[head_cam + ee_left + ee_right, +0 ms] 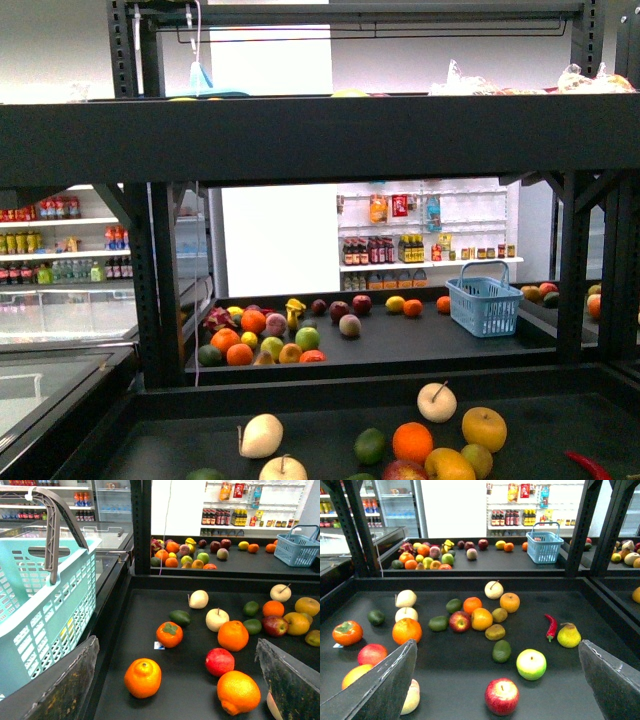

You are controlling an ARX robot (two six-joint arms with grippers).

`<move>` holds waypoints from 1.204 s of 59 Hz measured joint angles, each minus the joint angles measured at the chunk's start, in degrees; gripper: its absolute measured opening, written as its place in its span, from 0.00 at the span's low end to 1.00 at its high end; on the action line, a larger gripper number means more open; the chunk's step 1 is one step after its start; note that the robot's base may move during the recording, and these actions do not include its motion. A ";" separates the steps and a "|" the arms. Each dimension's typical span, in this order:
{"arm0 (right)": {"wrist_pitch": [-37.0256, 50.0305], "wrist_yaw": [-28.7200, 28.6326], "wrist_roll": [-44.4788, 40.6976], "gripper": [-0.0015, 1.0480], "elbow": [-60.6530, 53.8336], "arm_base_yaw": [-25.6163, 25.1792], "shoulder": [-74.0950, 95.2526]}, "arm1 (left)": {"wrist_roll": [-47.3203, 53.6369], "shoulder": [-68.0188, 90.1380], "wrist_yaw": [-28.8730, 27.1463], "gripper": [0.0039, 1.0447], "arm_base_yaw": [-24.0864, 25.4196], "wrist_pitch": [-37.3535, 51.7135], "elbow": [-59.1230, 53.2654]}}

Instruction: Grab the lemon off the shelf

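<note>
The shelf is a black rack whose near deck [330,425] holds scattered fruit: oranges, apples, pale pears, avocados. No fruit there reads plainly as the lemon. A small yellow oval fruit [395,304] lies on the far rack's deck, also in the left wrist view [243,545] and the right wrist view [500,544]; it is too small to tell whether it is the lemon. My left gripper [176,680] is open and empty above two oranges [143,677] and a red fruit [219,661]. My right gripper [497,680] is open and empty above a red apple [502,696].
A teal basket [35,610] stands close beside the left gripper. A yellow-green apple [531,664], a yellow pear [568,635] and a red chilli [551,626] lie towards the deck's right. A blue basket [484,300] stands on the far deck. Black posts [150,290] frame the bay.
</note>
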 joint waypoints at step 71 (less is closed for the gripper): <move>0.00 0.00 0.00 0.93 0.00 0.00 0.00 | 0.00 0.00 0.00 0.93 0.00 0.02 0.00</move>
